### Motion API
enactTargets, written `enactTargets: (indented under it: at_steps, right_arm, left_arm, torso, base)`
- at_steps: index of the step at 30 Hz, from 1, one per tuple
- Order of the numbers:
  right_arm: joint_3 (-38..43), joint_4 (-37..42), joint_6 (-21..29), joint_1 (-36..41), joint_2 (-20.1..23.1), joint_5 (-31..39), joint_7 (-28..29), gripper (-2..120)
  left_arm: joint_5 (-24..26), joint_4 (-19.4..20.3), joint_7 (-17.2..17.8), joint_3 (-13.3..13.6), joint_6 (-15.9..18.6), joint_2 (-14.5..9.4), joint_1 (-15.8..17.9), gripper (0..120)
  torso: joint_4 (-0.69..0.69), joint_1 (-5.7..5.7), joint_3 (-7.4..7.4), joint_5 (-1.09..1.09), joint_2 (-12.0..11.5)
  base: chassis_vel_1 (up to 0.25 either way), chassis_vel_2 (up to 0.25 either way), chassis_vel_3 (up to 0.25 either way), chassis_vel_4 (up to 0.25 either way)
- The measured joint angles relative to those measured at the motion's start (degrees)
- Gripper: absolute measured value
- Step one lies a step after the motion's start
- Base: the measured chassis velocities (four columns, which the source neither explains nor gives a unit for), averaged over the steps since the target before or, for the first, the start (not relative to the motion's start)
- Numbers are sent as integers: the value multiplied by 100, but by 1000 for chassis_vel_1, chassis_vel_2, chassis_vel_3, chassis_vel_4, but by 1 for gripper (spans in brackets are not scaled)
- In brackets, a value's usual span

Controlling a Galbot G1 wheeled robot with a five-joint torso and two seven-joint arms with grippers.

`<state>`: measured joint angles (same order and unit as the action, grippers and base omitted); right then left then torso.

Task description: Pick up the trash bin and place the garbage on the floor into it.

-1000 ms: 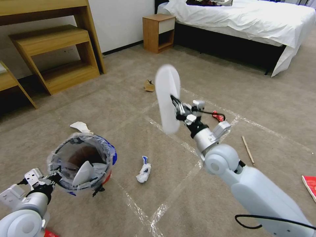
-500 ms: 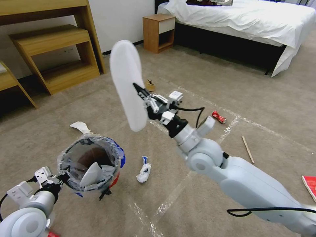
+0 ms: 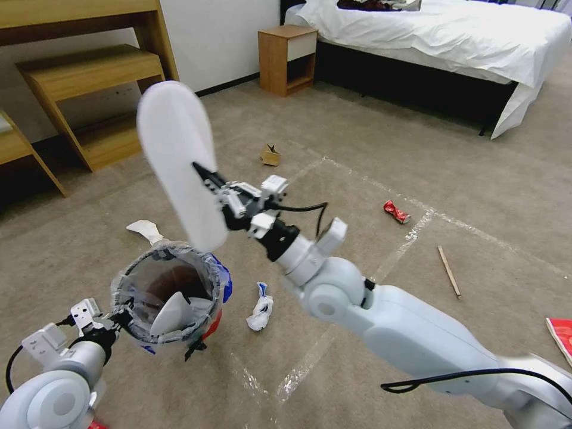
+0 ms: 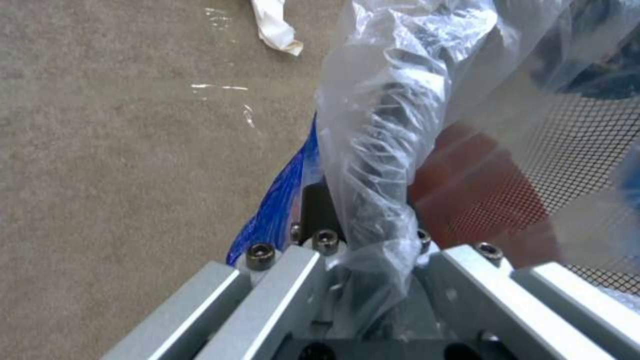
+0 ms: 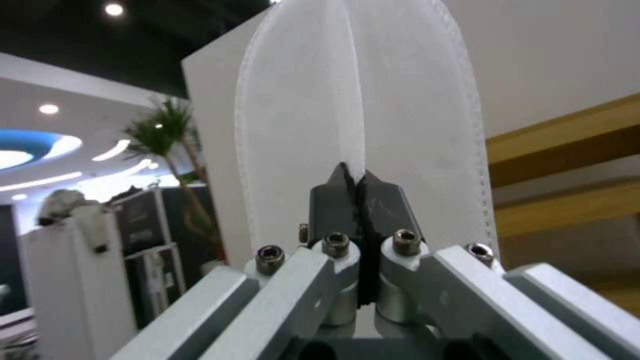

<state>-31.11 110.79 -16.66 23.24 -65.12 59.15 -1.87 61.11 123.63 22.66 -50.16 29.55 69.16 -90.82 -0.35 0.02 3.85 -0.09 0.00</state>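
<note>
My right gripper (image 3: 204, 171) is shut on a white flat slipper (image 3: 179, 161) and holds it upright, its lower end just above the far rim of the trash bin (image 3: 210, 280). In the right wrist view the black fingertips (image 5: 335, 192) pinch the slipper's (image 5: 400, 110) fold. The black mesh bin with its clear liner hangs off the floor, with my left gripper (image 3: 117, 318) shut on its rim. The liner (image 4: 373, 125) bunches between the jaws. Another white slipper (image 3: 170, 313) lies inside. A white-blue tissue wad (image 3: 260, 307), a red can (image 3: 396, 211), a stick (image 3: 449, 271), a cardboard scrap (image 3: 270, 155) and a white piece (image 3: 146, 229) lie on the carpet.
A wooden desk with shelves (image 3: 101, 89) stands at the back left, a nightstand (image 3: 286, 56) and a bed (image 3: 447, 36) behind. Tape strips (image 3: 316, 351) cross the carpet. A red flat item (image 3: 561, 336) lies at the right edge.
My right arm has swung left with the slipper, from over the taped square to just above the bin. The left gripper has shifted the bin slightly right.
</note>
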Motion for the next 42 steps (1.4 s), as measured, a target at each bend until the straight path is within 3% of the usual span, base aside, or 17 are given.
enactTargets:
  at_steps: [10,42]
  right_arm:
    - [-536,-433,-225,-63,-432,-183,-191,0]
    - [-1005,-2027,-994,36,-1066,-808,-418,0]
  left_arm:
    - [43,100,2,-2,5,-34,-42,1]
    - [72,342,6,-30,7,22,-168,1]
  torso:
    - [0,0,0,1,-1]
    - [-1,0,0,1,-1]
  base:
    - [0,0,0,0]
    - [0,0,0,0]
